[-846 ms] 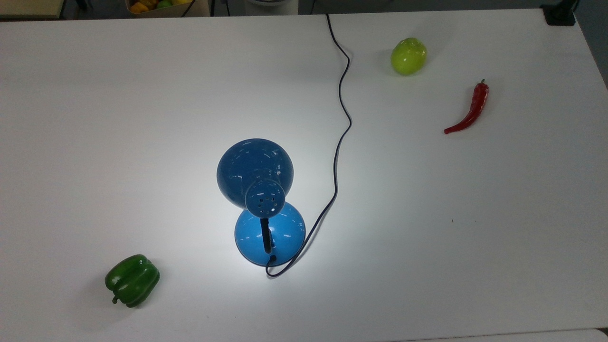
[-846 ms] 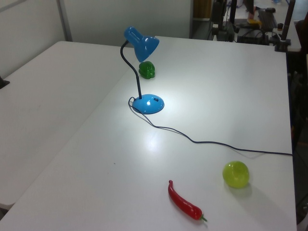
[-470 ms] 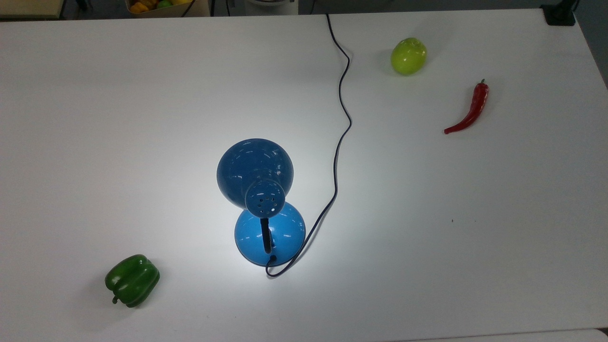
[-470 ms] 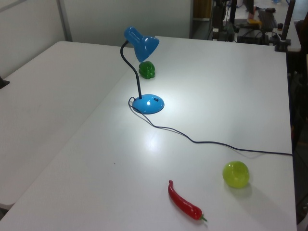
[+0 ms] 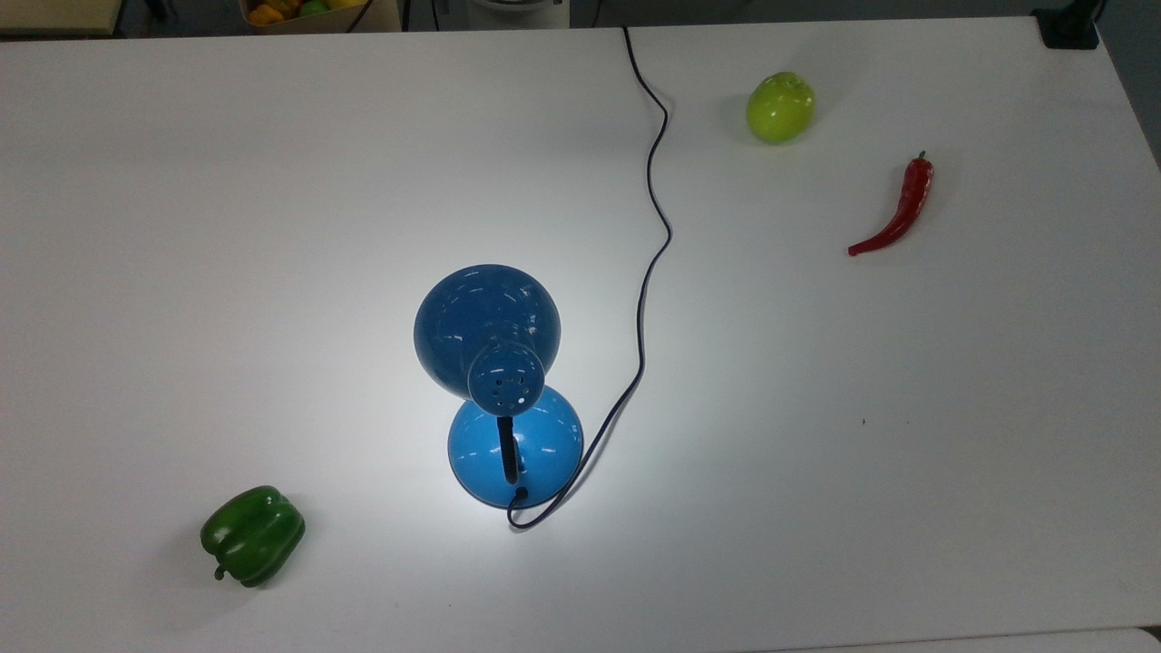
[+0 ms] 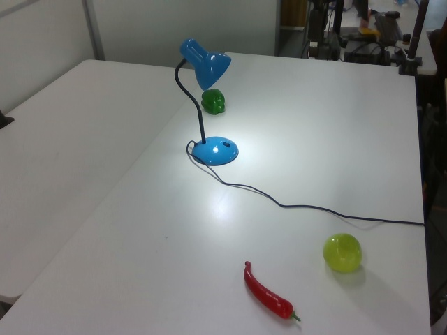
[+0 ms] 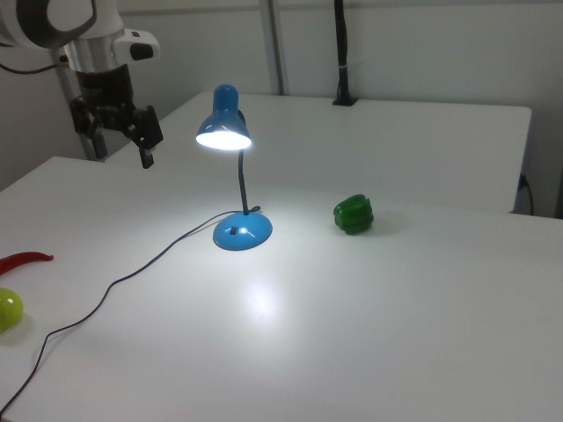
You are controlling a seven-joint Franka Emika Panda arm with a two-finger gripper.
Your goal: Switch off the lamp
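Nothing has moved in the last moment: the lamp still shines, and the open gripper hangs far to the right view's left, so switching off hasn't begun.

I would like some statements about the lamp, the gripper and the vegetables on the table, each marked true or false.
1. The lamp is lit. True: its shade glows and a bright patch lies on the table.
2. The gripper is pressing the lamp's base. False: in the right view it hangs in the air on the right view's left, apart from the lamp.
3. The cord runs from the base to the far table edge at the top view's top. True.
4. The green bell pepper lies next to the red chili. False: they lie far apart; the chili is near the green apple.
5. The gripper holds the chili. False: the chili lies alone on the table.
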